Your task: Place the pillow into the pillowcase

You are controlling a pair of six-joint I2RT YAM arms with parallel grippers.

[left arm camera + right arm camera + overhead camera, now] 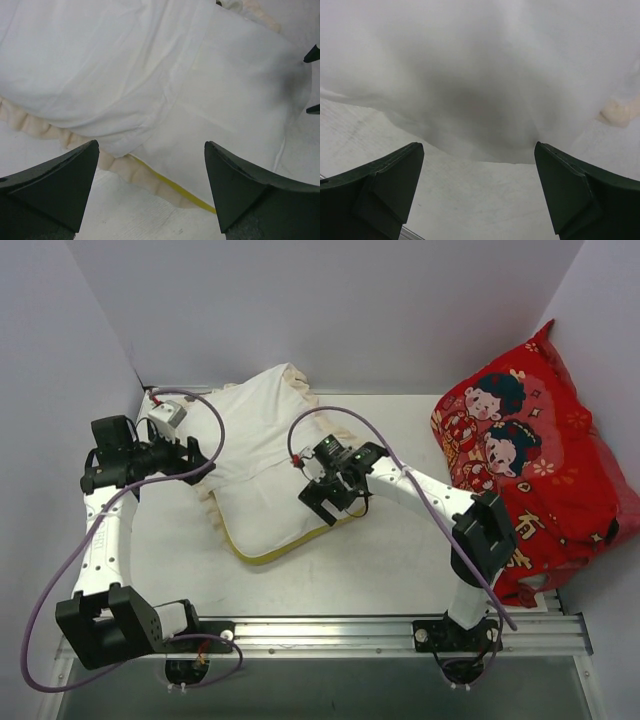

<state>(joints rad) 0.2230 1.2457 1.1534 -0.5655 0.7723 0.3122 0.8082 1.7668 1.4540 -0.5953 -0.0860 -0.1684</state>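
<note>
White table [400,560], big red cushion [530,460] off right, not involved. Pillowcase [255,425] lying mid-table, cream frill at back and along left side. Pillow [275,515] partly inside, near end sticking out, yellow strip [270,555] exposed past the frill. Probably mid-insertion, well along but not yet done. Left gripper [203,465] jaws wide apart, empty, just beside the left frill. Right gripper [338,508] jaws wide apart too, empty, over pillow's near right edge. Step tips: pinch only the case hem near the frill, one layer, not the pillow beneath; pin or push the exposed end with right while drawing hem over the yellow edge. Risk: bunching, dragging the whole bundle.
</note>
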